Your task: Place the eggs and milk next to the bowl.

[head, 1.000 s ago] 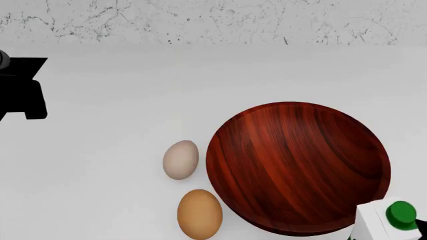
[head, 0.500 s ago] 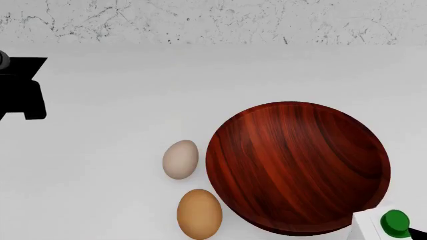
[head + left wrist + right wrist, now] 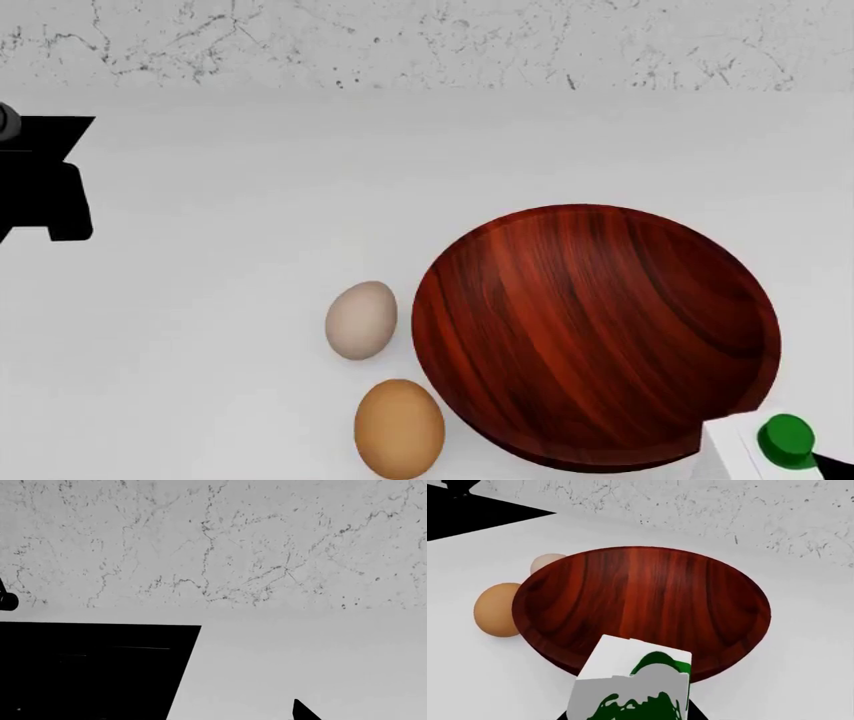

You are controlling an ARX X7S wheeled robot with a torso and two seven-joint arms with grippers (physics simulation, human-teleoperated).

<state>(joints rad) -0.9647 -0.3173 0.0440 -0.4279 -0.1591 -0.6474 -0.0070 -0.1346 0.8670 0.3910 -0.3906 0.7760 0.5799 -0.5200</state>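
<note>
A white countertop (image 3: 240, 280) fills the frame. On it, lower right, sits a wooden bowl (image 3: 597, 335). Left of it lie a pale egg (image 3: 362, 319) and an orange-brown egg (image 3: 399, 428).

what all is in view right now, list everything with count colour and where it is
bowl: one, dark reddish-brown wood, on the white counter, right of centre in the head view
eggs: two, on the counter left of the bowl; pale pinkish-beige egg farther back, orange-brown egg nearer the robot
milk: one, white carton with green cap, at the bowl's near right edge; green print shows in the right wrist view
counter: one, plain white
back wall: one, white with dark speckled veining
left arm part: one black shape, far left, away from the objects; gripper state cannot be told
right gripper: one black shape, at the milk carton, lower right corner of the head view
</note>
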